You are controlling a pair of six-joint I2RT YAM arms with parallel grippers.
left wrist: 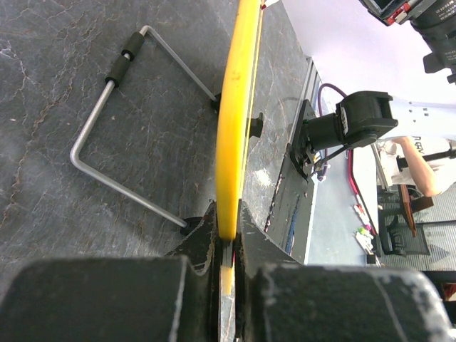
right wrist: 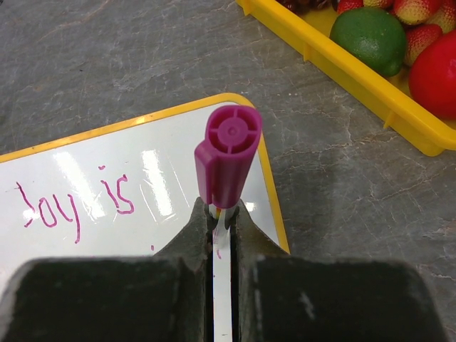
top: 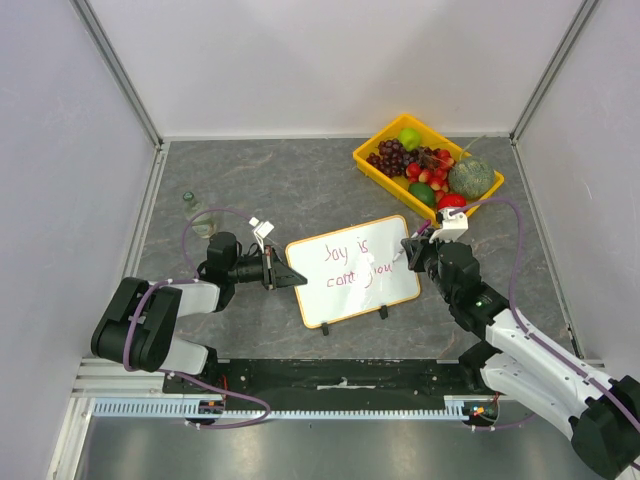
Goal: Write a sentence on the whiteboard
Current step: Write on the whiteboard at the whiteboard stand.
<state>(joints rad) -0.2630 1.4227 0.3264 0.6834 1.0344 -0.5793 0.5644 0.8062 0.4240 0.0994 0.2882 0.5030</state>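
fingers of the left gripper are pinched shut on the frame at the left end of the whiteboard, apparently to steady it against the push of writing. the right gripper is clamped on a magenta marker, tip down at the board's right side. the board stands propped on the worktop between the arms, near the fruit tray. the sentence runs in two pinkish lines; its last word looks unfinished, with the marker tip just beside it.

Bright, even light; soft shadows. Glare streaks on whiteboard. Wrist-view foregrounds out of focus.
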